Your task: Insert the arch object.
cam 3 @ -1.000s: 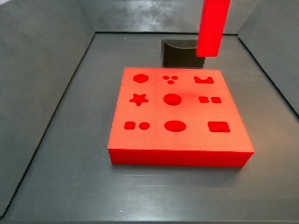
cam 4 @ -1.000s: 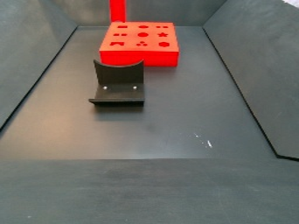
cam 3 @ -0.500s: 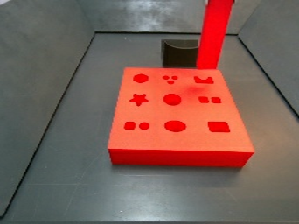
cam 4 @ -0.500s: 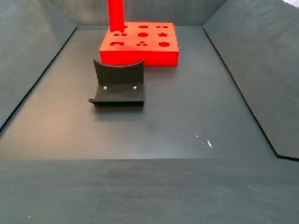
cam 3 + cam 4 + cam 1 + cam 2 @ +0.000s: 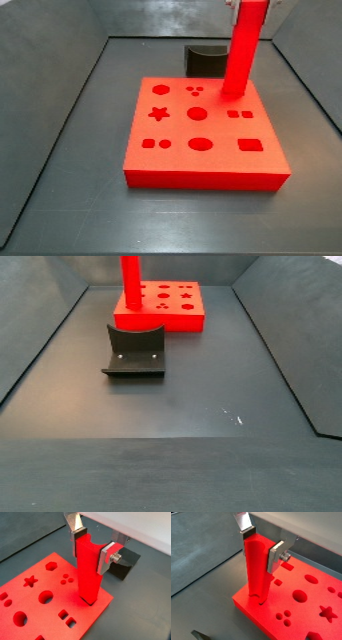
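My gripper (image 5: 93, 547) is shut on the arch object (image 5: 88, 572), a long bright-red bar, held upright near its top between the silver fingers. It shows again in a wrist view (image 5: 262, 546). The bar (image 5: 241, 50) reaches down to the red board (image 5: 201, 165). Its lower end sits at the notched hole in the board's far right corner. How deep it sits I cannot tell. In a side view the bar (image 5: 130, 281) stands on the board (image 5: 174, 323). In one side view the gripper itself is above the picture's edge.
The board (image 5: 30, 604) has several shaped holes: star, hexagon, circles, squares. It also shows in a wrist view (image 5: 308, 609). The dark fixture (image 5: 205, 58) stands just behind the board, and in a side view (image 5: 134, 351) on the grey floor. Grey walls enclose the floor.
The bar has come straight down with the gripper. Its lower end was above the board's far right corner and now meets the board at the notched hole.
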